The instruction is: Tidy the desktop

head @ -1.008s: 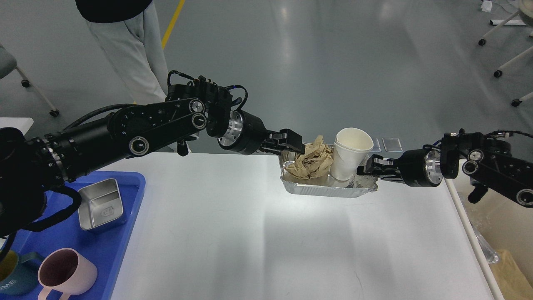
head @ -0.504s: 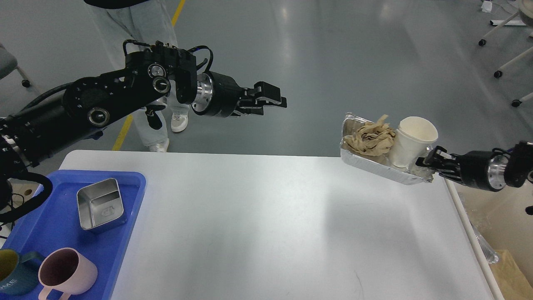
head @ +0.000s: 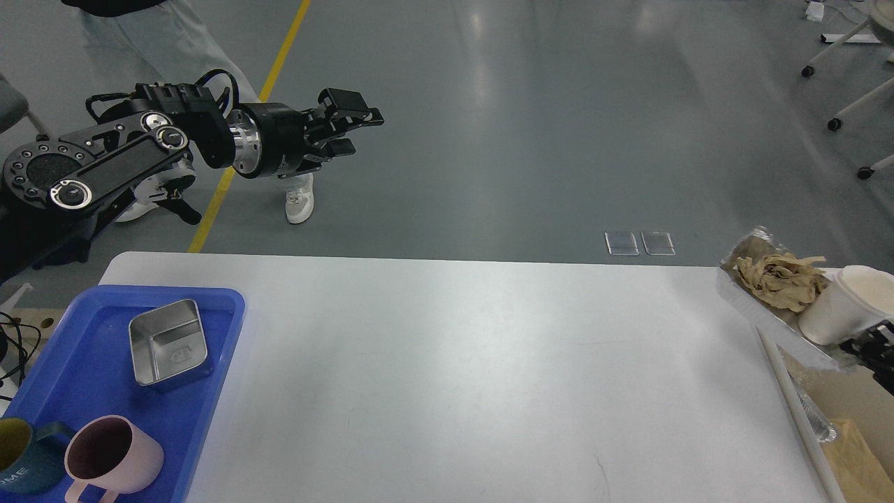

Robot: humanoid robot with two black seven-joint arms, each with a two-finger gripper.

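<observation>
1. One white worktop fills the lower and middle view, its centre bare.
2. Blue tray sits on the worktop's left end, holding a steel box, a pink mug and a dark teal mug.
3. Foil tray hangs tilted past the worktop's right edge, carrying crumpled brown paper and a white paper cup.
4. Right gripper at the foil tray's near end, mostly cut off by the frame; jaws seem clamped on the tray's rim.
5. Left gripper raised over the floor beyond the far left edge, jaws apart, empty.
6. Beige bin below, right of the worktop.
</observation>
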